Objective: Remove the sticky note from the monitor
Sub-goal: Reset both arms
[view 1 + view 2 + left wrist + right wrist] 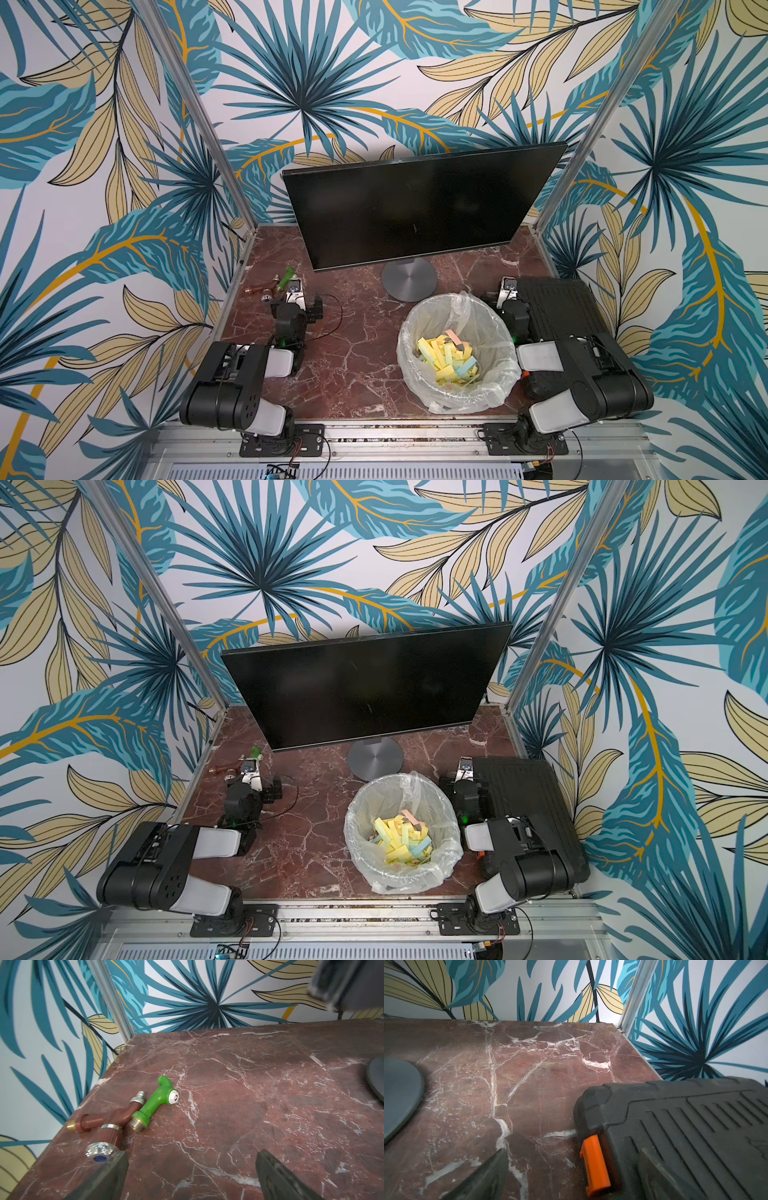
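1. Nearest, right of centre, the waste bin [402,349] with its clear liner holds a heap of coloured paper slips [446,359], mostly yellow. I cannot tell whether the task's sticky note is among them.
2. Just beyond, at the left, the left gripper [192,1157] hangs low over the table [353,340]. Its jaws are spread wide with nothing between them. A green tap [155,1101] and a brown tap [104,1124] lie just ahead of it.
3. At the right, the right gripper [573,1153] also has its jaws parted and empty, beside the black ribbed box [685,1126].
4. Farthest, the monitor [415,208] stands at the centre back on its disc foot [409,280]. Its dark screen shows no sticky note in either top view. A tiny pale fleck low on the glass is too small to name.
5. Judgement: the removal looks done, since the screen is bare and both arms are folded clear of it. Nothing seems left to do.
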`<move>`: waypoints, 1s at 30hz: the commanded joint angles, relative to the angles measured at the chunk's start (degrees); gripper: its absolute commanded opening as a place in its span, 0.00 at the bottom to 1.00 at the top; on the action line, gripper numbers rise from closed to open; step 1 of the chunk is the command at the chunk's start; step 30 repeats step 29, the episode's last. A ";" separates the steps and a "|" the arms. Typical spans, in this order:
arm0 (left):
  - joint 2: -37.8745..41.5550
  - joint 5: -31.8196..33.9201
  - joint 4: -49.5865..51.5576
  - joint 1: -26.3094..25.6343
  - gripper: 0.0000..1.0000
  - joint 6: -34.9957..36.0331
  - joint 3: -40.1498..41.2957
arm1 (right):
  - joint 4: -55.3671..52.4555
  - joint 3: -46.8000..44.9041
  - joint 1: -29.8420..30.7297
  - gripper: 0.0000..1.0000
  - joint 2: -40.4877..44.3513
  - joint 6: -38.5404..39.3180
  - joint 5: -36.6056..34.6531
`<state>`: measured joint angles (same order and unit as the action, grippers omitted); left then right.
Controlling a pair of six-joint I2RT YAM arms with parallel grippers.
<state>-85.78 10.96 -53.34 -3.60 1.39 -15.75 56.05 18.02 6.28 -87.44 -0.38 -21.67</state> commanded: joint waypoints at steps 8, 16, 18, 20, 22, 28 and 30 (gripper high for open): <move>-1.23 -4.45 6.37 0.47 1.00 1.80 -7.59 | -5.05 4.51 -3.98 1.00 0.53 -1.02 10.07; -1.23 -4.46 6.38 0.48 1.00 1.86 -7.54 | -4.99 4.48 -3.97 1.00 0.69 -0.89 10.08; -1.21 -4.45 6.32 0.49 1.00 1.79 -7.57 | -5.04 4.56 -4.00 1.00 0.65 -0.90 10.11; -1.17 -4.46 6.26 0.46 1.00 1.78 -7.54 | -5.10 4.57 -3.99 0.99 0.60 -0.94 10.13; -1.17 -4.46 6.27 0.50 1.00 1.85 -7.61 | -5.38 4.77 -3.99 0.99 0.47 -0.94 10.09; -1.19 -4.46 6.32 0.40 1.00 1.90 -7.63 | -5.46 4.79 -3.99 0.99 0.43 -1.01 10.23; -1.23 -4.46 6.32 0.36 1.00 1.93 -7.57 | -5.22 4.61 -4.00 1.00 0.59 -0.89 10.23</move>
